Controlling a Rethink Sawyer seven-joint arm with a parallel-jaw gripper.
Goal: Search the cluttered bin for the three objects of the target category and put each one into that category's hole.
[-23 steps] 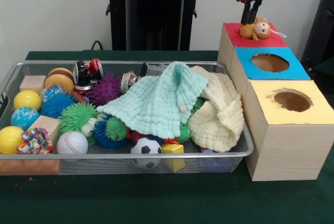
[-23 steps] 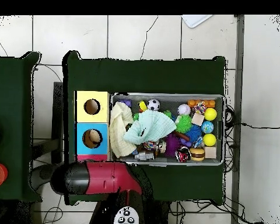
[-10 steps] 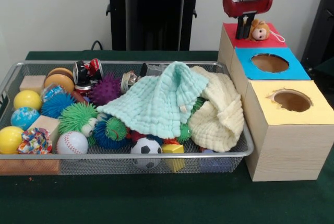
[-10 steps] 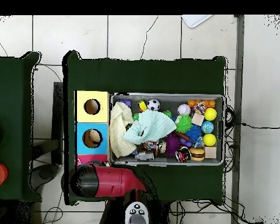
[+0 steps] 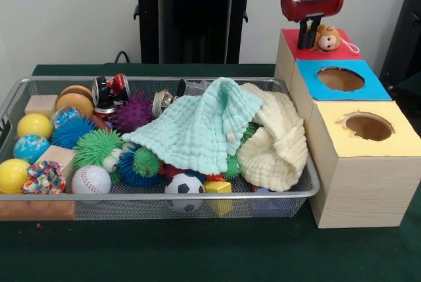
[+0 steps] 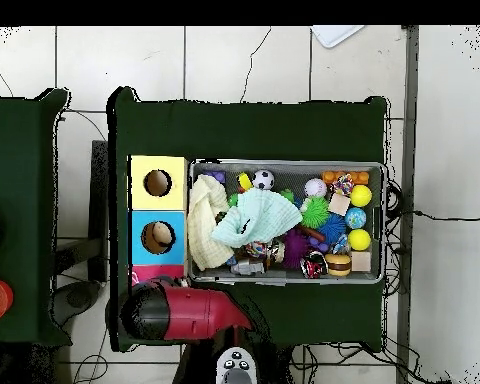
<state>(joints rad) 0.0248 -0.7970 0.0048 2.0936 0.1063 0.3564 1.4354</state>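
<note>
A: Fingers of the gripper hang just left of the toy; we read them as shut and grasping nothing, tips touching or nearly touching the red box.

B: Which step do we judge this to be?

A: Lining up to push the toy. We see the toy lying on the red top, not visibly down any hole; that box's hole is hidden from us.

B: Its orientation?

A: Head away from the gripper, cord trailing right, away from it; long axis roughly across the box top.

B: Next?

A: We would push it into the hole, then return to the bin and lift the cloths.
</note>
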